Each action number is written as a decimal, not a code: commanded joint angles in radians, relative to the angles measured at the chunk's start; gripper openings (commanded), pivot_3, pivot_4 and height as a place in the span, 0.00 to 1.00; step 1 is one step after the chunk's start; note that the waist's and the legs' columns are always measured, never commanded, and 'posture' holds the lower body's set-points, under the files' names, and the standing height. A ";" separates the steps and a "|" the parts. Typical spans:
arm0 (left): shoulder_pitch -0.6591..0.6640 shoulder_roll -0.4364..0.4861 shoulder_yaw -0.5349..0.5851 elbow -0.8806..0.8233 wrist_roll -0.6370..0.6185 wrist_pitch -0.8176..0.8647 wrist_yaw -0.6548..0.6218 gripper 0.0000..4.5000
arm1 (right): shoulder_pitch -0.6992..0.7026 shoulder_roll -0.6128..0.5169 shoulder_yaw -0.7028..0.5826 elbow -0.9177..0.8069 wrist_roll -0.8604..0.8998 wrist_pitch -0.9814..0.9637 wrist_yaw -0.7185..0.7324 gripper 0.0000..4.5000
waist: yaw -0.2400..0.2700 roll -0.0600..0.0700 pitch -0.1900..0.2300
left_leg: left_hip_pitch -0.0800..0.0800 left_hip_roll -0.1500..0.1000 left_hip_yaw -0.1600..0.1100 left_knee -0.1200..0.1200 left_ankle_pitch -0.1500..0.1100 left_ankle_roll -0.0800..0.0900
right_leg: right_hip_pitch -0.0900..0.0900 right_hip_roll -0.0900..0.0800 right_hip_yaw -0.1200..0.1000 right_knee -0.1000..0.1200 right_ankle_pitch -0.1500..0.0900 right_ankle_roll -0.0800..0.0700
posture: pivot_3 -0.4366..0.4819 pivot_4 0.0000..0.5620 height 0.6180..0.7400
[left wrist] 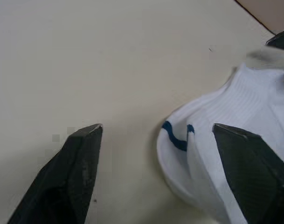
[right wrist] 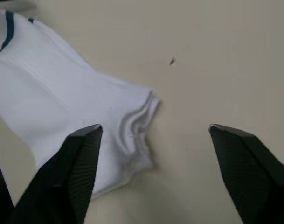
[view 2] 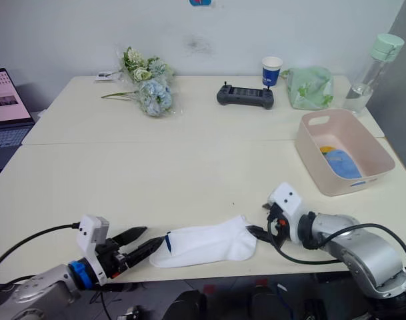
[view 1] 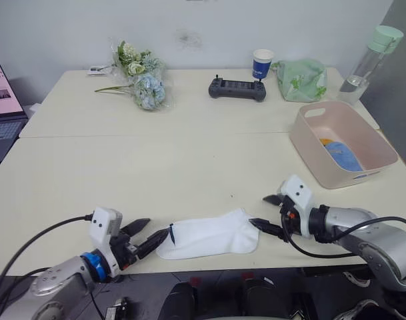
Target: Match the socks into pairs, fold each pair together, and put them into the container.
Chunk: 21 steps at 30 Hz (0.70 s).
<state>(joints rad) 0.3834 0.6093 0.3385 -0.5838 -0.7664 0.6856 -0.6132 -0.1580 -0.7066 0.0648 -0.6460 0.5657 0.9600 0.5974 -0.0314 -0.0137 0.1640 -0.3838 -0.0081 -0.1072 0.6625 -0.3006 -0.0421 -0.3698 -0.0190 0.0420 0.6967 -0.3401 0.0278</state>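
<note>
White socks (view 1: 209,235) stacked as one pair lie flat between the two claws at the table's near edge.

Two layers of soft ribbed fabric show, with blue cuff stripes beside the left gripper (view 1: 151,236), whose fingers are spread, one resting over the cuff end. The right gripper (view 1: 270,213) is also released, its fingers straddling the toe end. Beyond the right claw stands one pale pink plastic tub (view 1: 308,141) holding blue and mustard fabric. The table (view 1: 156,160) is smooth and cream, against a grey wall.
</note>
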 commanded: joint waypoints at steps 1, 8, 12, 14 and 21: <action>-0.076 0.063 0.059 -0.018 -0.042 -0.018 -0.060 0.84 | -0.071 0.031 -0.016 -0.051 0.035 -0.097 0.055 1.00 | 0.000 0.000 0.000 | 0.000 0.000 0.000 0.000 0.000 0.000 | 0.000 0.000 0.000 0.000 0.000 0.000 | 0.48 0.27 1.00; -0.162 0.230 -0.147 -0.047 0.100 -0.116 -0.277 0.64 | -0.143 0.058 0.198 0.005 -0.102 -0.223 0.113 0.61 | -0.001 0.000 0.000 | 0.000 0.000 0.001 -0.001 0.002 -0.004 | 0.000 0.000 0.000 -0.001 0.000 0.000 | 0.48 0.27 1.00; -0.200 0.227 -0.288 0.018 0.218 -0.210 -0.325 0.36 | -0.138 0.048 0.316 0.065 -0.204 -0.327 0.167 0.28 | 0.000 0.001 0.001 | 0.000 0.000 0.001 -0.001 0.002 -0.004 | 0.000 0.000 0.000 -0.001 0.000 0.000 | 0.48 0.27 1.00; -0.224 0.205 -0.355 0.079 0.286 -0.241 -0.314 0.22 | -0.132 0.018 0.385 0.099 -0.282 -0.388 0.201 0.13 | 0.000 0.001 0.001 | 0.000 0.000 0.001 -0.001 0.001 -0.003 | 0.000 0.000 0.000 -0.001 0.000 0.000 | 0.48 0.27 1.00; -0.269 0.137 -0.442 0.278 0.415 -0.298 -0.280 0.00 | -0.022 -0.051 0.405 0.158 -0.393 -0.432 0.206 0.00 | 0.002 0.001 0.000 | 0.000 0.000 -0.001 -0.001 0.000 0.000 | 0.000 0.000 -0.001 -0.001 0.000 0.000 | 0.48 0.27 1.00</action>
<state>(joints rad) 0.1106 0.7417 -0.0890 -0.3470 -0.4025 0.3944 -0.9066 -0.1996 -0.7388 0.4869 -0.4884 0.1962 0.5308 0.8049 -0.0293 -0.0126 0.1642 -0.3832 -0.0080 -0.1075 0.6619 -0.3005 -0.0423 -0.3693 -0.0193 0.0412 0.6959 -0.3400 0.0278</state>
